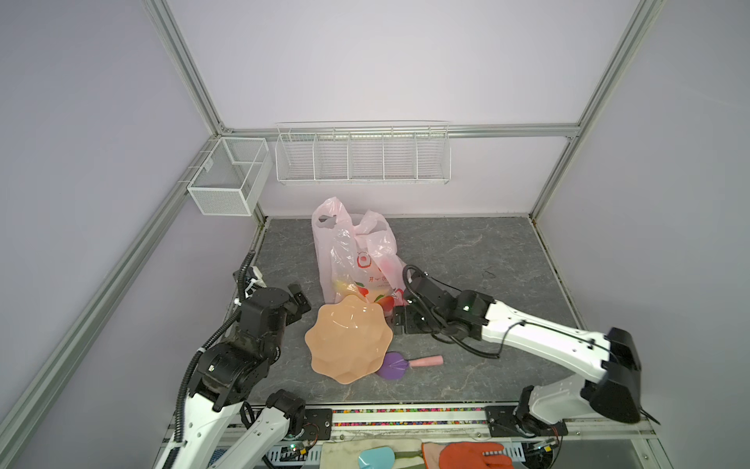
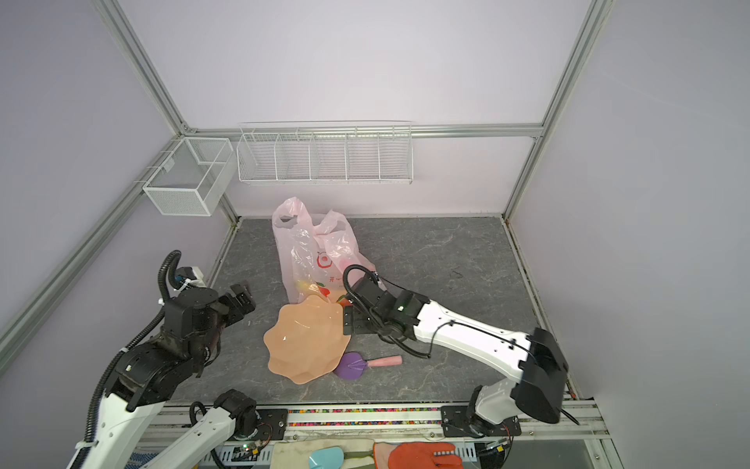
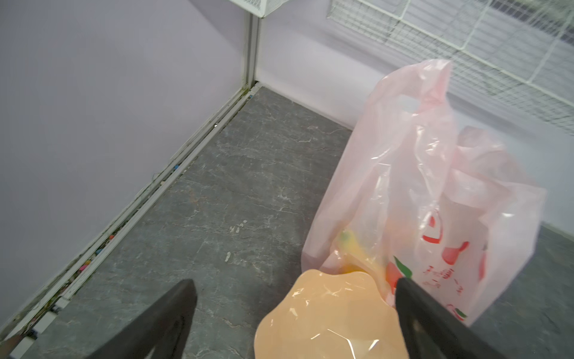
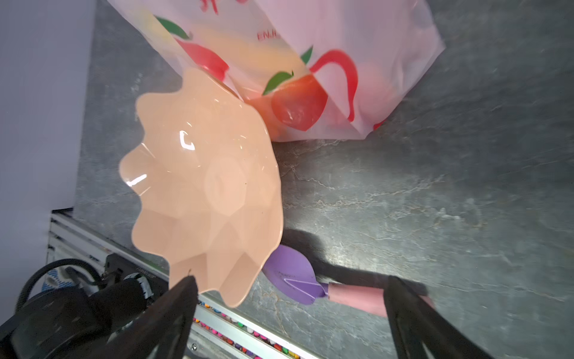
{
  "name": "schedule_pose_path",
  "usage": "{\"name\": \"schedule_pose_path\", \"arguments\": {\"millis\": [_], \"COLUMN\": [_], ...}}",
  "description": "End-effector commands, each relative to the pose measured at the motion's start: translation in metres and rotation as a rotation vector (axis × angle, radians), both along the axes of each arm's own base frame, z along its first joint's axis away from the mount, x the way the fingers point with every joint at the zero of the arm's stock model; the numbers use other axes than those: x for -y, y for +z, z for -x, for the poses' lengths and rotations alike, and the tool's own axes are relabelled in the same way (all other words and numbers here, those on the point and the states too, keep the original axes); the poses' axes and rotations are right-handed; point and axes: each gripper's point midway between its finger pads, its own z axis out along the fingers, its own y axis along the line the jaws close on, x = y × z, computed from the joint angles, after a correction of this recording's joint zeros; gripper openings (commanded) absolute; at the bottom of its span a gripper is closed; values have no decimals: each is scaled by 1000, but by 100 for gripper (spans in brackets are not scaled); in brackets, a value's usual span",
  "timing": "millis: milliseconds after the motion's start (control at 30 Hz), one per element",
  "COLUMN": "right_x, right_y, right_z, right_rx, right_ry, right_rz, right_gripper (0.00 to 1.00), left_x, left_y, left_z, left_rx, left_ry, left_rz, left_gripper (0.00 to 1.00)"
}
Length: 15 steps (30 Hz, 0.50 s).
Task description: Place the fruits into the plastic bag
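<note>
**Both top views:** the plastic bag (image 1: 351, 251) is standing just behind the bowl (image 1: 349, 339), the fruits (image 1: 344, 286) showing through its base.
**Left wrist:** the left gripper (image 3: 295, 281) is gaping, empty.
**Right wrist:** the right gripper (image 4: 291, 279) is spreading wide, grasping nothing; the scoop (image 4: 290, 275) is lying beside the bowl.

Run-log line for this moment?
left gripper: open, empty | right gripper: open, empty | fruits: inside bag | bowl: empty | scoop: on table

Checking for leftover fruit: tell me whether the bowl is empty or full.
Empty: the bowl shows a bare inside in both top views and the right wrist view. Yellow fruit shows through the bag.
</note>
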Motion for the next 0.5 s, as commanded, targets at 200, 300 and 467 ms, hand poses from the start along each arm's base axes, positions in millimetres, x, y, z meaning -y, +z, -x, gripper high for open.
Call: {"name": "schedule_pose_path", "arguments": {"millis": [200,300,467], "right_x": [155,196,249], "right_y": [36,31,-6], "right_z": [-42,-64,-102], "right_rx": [385,491,603], "right_ry": [-114,-208,-353], "right_rz": [285,312,318], "right_gripper": [89,89,89], "left_x": [-43,-47,-40], "left_y": [-59,-64,-74], "left_z": [-37,-42,-49], "left_rx": [19,100,289], "left_ry": [77,59,-8], "left_rz": [-59,-152,-244], "left_gripper": [99,99,99]}}
